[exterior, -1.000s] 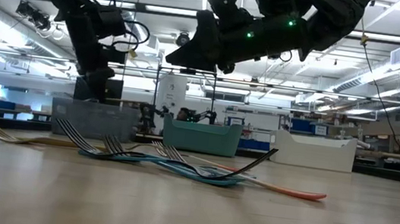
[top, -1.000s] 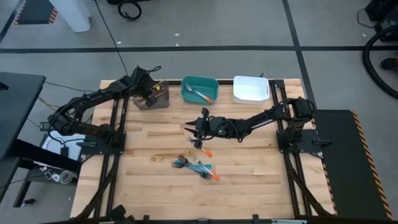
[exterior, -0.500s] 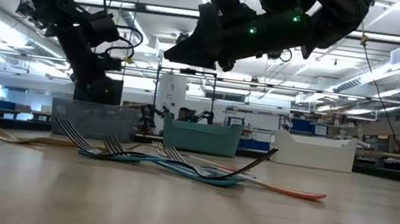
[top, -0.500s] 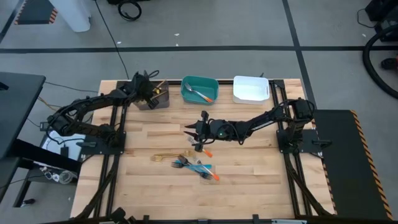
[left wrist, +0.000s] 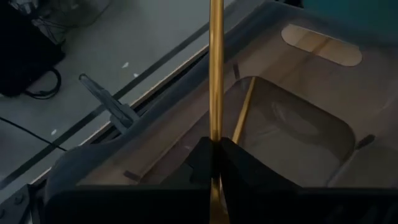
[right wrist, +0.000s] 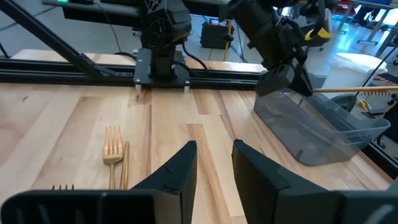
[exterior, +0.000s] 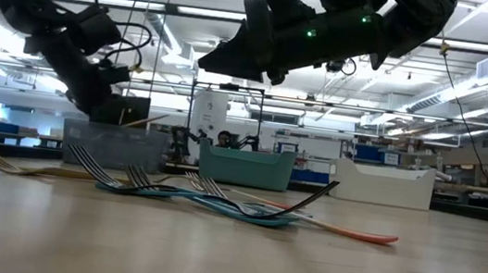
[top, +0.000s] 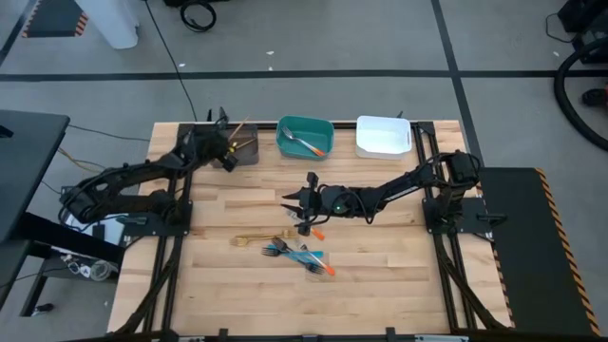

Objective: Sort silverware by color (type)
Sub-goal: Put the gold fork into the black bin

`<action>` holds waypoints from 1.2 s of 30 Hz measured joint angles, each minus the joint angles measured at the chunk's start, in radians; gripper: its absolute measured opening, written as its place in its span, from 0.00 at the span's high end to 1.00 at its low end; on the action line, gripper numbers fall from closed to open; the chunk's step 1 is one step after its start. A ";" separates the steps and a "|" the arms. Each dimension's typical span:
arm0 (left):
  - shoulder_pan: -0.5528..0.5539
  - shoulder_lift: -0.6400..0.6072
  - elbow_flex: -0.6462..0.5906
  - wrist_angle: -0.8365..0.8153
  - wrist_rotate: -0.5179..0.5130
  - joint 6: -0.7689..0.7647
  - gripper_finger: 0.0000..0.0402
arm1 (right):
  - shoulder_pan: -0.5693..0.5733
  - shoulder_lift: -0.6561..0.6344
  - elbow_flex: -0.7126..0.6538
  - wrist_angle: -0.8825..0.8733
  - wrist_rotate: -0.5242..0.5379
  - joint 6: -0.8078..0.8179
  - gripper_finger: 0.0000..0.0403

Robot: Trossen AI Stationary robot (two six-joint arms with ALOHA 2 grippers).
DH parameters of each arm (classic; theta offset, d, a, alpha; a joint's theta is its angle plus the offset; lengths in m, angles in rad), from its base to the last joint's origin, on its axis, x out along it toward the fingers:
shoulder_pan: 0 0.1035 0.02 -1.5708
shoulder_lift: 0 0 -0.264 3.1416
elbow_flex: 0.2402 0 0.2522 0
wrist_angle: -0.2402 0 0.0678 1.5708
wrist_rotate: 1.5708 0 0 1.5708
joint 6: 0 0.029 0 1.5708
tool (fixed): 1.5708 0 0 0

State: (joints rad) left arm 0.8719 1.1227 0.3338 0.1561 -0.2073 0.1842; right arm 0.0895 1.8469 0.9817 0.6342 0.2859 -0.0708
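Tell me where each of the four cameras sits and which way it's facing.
High: overhead, straight down on the table and both arms.
Low: at tabletop height, level across the forks; arms overhead.
Left wrist: past shut jaws pinching a gold utensil over the grey bin.
Right wrist: past open jaws; shares that bin.

1. You can't see both ends of the gold utensil [left wrist: 216, 74] in the left wrist view: the top edge cuts it off and its lower end vanishes between the fingers [left wrist: 202, 163].
2. From overhead, the pile of forks [top: 296, 253] overlaps too much for you to count pieces.
3. The gold fork [right wrist: 112, 144] has its handle hidden by the gripper in the right wrist view.
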 joint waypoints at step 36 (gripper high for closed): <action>0.000 0.002 -0.040 0.019 0.034 -0.023 0.66 | 0.000 0.000 0.000 0.001 0.000 0.000 0.73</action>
State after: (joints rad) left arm 0.8722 1.1252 0.2940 0.1752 -0.1733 0.1611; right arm 0.0891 1.8469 0.9817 0.6347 0.2859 -0.0708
